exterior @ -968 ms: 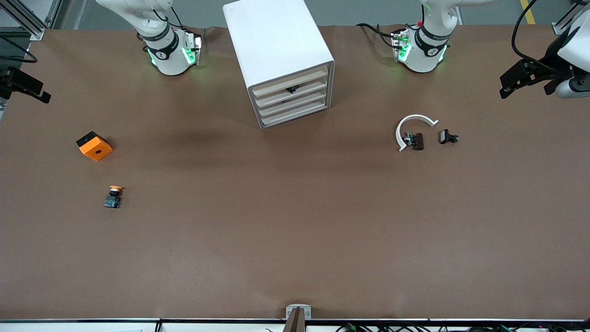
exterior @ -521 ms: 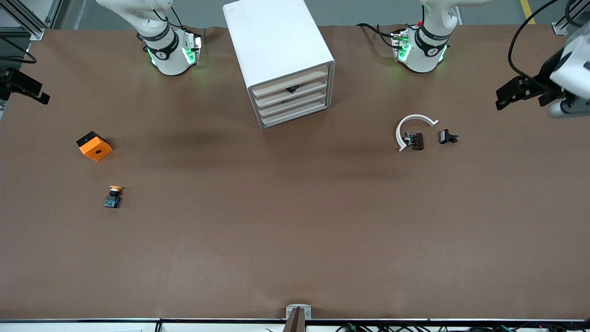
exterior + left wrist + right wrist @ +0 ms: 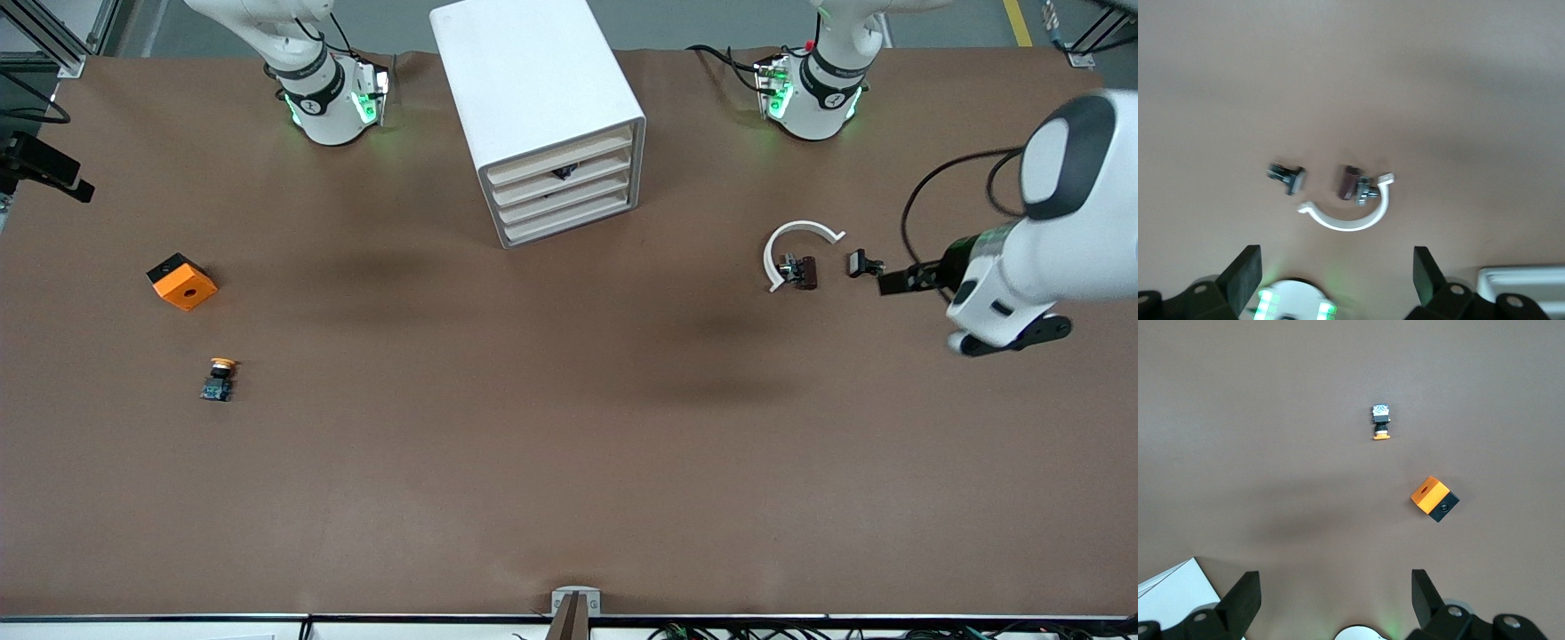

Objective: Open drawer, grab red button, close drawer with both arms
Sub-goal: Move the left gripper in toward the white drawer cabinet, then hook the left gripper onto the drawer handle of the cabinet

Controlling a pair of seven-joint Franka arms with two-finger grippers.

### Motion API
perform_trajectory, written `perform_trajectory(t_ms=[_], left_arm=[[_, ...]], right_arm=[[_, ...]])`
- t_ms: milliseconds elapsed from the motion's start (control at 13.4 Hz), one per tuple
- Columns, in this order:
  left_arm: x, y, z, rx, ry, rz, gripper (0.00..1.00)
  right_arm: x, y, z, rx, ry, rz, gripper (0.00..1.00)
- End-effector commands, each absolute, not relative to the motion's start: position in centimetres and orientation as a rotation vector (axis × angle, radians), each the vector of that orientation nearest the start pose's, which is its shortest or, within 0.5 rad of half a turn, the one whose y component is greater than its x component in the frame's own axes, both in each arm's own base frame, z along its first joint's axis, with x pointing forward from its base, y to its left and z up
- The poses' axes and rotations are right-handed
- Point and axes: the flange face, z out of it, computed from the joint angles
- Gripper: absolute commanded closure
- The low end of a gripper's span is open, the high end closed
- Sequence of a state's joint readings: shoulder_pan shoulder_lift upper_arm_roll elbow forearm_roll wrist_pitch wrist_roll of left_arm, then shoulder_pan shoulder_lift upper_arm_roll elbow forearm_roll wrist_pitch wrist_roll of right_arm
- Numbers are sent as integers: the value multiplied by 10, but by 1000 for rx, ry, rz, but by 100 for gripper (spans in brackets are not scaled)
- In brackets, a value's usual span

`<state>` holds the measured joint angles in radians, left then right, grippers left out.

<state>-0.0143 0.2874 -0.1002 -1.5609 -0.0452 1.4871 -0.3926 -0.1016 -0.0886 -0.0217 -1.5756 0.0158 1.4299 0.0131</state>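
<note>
- The drawers (image 3: 562,182) numbered four, all alike. They were stacked in the one white cabinet (image 3: 533,80), which stood at twelve o'clock on the table (image 3: 569,462) in the front view, between my two arm bases. All four beige fronts sat pushed in.
- One small dark thing (image 3: 562,172) showed in the gap just above the second drawer from the top. Whether it was the button I could not tell.
- My left gripper (image 3: 1335,277) hung over the left arm's end of the table, at about four o'clock from the cabinet. Its two fingers (image 3: 1245,273) were spread wide with nothing between them.
- Three small parts lay near that gripper. One was a white curved piece (image 3: 794,244), and one was a brown part (image 3: 803,272) touching it inside the curve. One was a small black part (image 3: 864,264) just beside them, toward the left arm's end.
- My right gripper (image 3: 1335,593) hung at the right arm's end, at about nine o'clock from the cabinet, while that arm waited. Its fingers (image 3: 1248,593) were also wide apart and held nothing.
- One orange cube (image 3: 181,282) with a hole lay at about eight o'clock from the cabinet.
- One button with an orange-yellow cap (image 3: 218,380) lay near the cube, at its five o'clock and nearer the front camera.
</note>
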Motion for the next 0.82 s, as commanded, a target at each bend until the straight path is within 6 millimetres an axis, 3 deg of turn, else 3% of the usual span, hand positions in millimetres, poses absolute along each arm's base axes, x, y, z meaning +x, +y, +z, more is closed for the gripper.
perform_trajectory(t_ms=[0,149,447,596,670,745], left_arm=[[615,-106,407,-2967,-715,702,0],[616,-134,363,-2768,-1102,831,0],[608,-198,295,-2413,-1415,854,0],[601,-222,277,-2173,-1660,937,0],[598,-230,270,-2090,-1724,967,0],[589,-253,265,-2047,-1735,997,0]], right_arm=[[501,-62,660,-3123,210,74,0],[502,-63,660,-3123,212,74,0],[502,-62,660,-3124,208,71,0],[502,-61,660,-3124,205,74,0],[502,-60,660,-3124,203,74,0],[502,-60,660,-3124,203,74,0]])
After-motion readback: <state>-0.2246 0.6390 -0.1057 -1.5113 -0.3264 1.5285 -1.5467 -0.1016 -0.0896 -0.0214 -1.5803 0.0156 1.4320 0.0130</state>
